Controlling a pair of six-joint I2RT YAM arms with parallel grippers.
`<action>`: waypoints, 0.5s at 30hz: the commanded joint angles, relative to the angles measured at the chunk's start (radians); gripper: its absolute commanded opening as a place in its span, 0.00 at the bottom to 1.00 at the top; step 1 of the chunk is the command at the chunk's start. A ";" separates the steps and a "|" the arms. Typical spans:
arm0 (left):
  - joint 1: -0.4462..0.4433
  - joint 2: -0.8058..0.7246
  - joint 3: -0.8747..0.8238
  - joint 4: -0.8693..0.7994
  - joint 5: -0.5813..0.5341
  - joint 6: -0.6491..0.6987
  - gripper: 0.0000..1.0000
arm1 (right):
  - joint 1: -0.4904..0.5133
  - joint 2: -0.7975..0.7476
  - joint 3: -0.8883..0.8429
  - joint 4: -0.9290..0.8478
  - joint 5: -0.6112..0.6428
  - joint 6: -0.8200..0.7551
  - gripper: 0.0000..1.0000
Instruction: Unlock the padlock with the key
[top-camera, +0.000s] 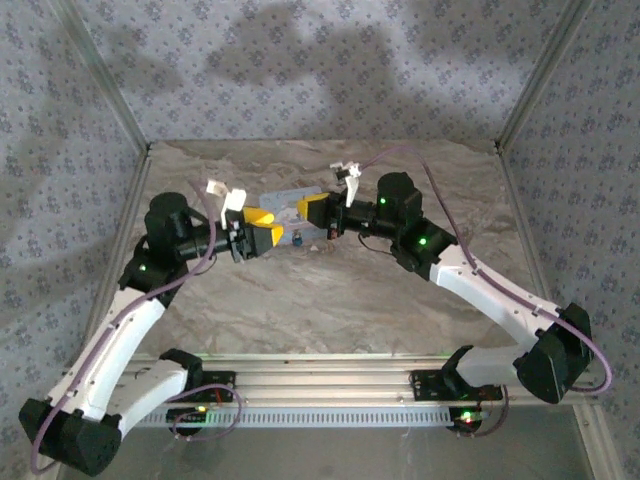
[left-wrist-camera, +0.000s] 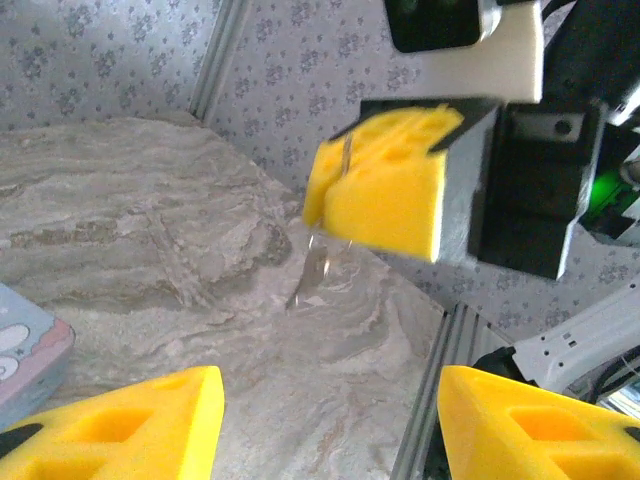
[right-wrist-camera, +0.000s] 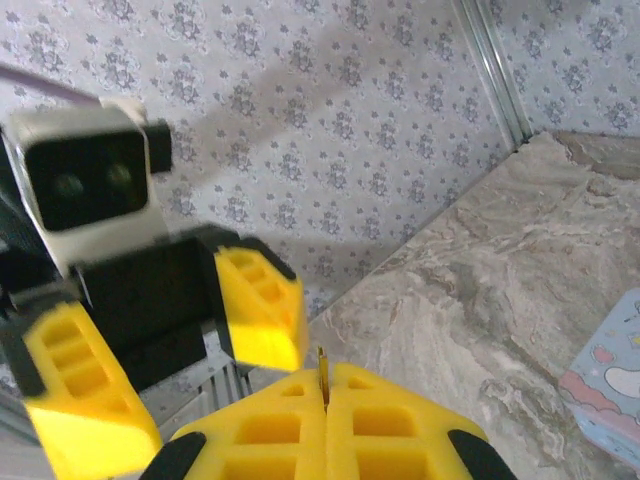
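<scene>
My right gripper (right-wrist-camera: 325, 385) is shut on the key (right-wrist-camera: 322, 365), whose thin brass edge stands up in the seam between the yellow pads. Seen from the left wrist, the right gripper (left-wrist-camera: 385, 185) hangs just ahead, and a blurred silvery piece (left-wrist-camera: 318, 268) dangles below its pads. My left gripper (left-wrist-camera: 330, 400) is open with nothing between its fingers, tip to tip with the right one (top-camera: 315, 210) above the back middle of the table. A pale blue, pink-edged thing with cartoon print (top-camera: 290, 200) (right-wrist-camera: 610, 370) lies just behind them; I cannot tell whether it is the padlock.
The marbled table (top-camera: 330, 300) is ringed by patterned fabric walls on metal frame posts (left-wrist-camera: 215, 60). The right-hand frame rail (left-wrist-camera: 440, 380) is well away from the left gripper's fingers. Both arms arch in from the near edge.
</scene>
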 joint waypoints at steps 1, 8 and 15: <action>-0.030 -0.025 -0.067 0.199 -0.075 -0.011 0.59 | -0.001 -0.019 0.024 0.046 0.020 0.034 0.00; -0.150 0.050 -0.026 0.153 -0.228 0.152 0.59 | 0.016 -0.013 0.041 0.044 0.026 0.042 0.00; -0.168 0.079 -0.033 0.251 -0.274 0.185 0.52 | 0.021 -0.023 0.048 0.039 0.041 0.051 0.00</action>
